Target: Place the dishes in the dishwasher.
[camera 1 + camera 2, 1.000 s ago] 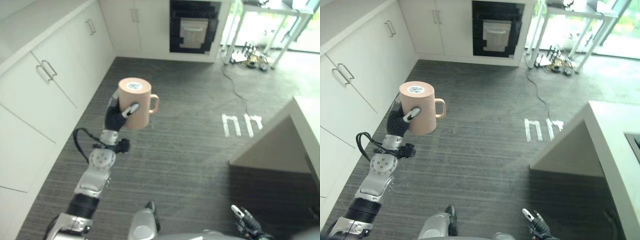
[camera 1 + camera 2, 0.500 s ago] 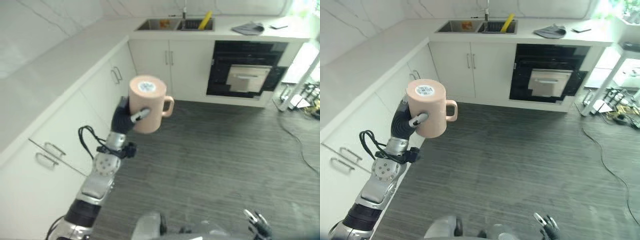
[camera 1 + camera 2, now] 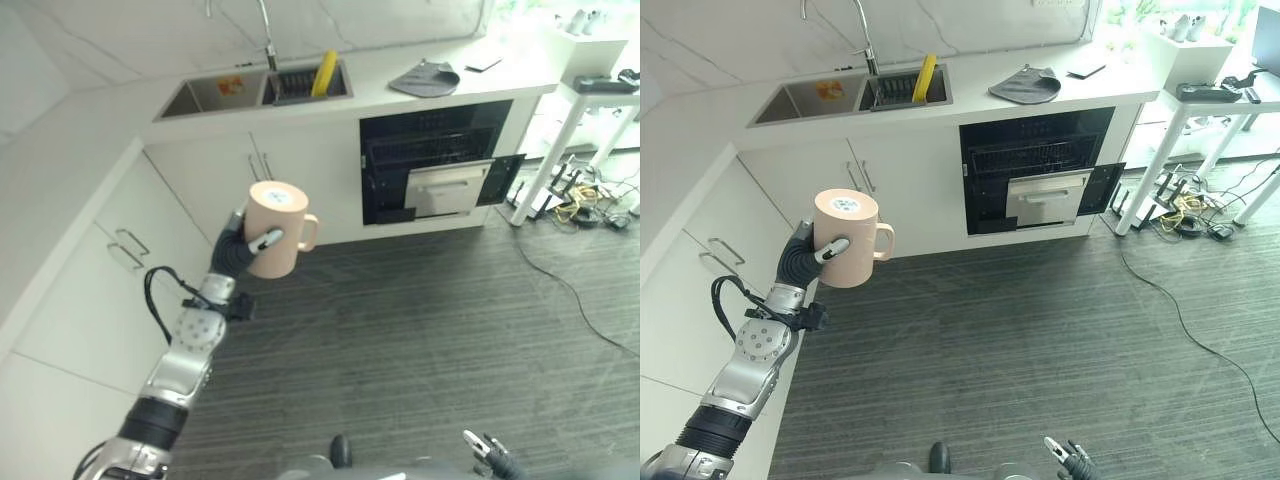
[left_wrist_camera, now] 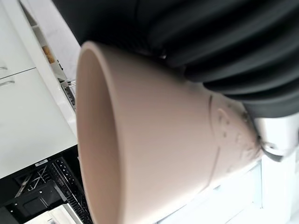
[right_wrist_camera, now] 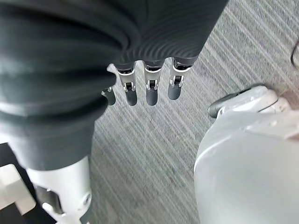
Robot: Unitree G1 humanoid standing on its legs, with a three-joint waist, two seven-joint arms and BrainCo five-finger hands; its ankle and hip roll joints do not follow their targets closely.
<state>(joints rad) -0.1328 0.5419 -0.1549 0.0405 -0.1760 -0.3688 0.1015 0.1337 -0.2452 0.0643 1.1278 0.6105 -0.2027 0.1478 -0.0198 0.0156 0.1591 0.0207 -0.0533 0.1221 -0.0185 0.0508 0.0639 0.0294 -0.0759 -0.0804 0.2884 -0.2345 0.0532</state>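
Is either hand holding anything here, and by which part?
The left hand holds the mug by its body, opposite the handle. The right hand hangs open, empty.

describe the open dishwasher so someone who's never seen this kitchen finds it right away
Follow the white counter right from the sink. Below it, under the grey cloth, sits the dishwasher: a black opening with a wire rack and a white drawer front pulled out. It is the one dark gap among white cabinet doors.
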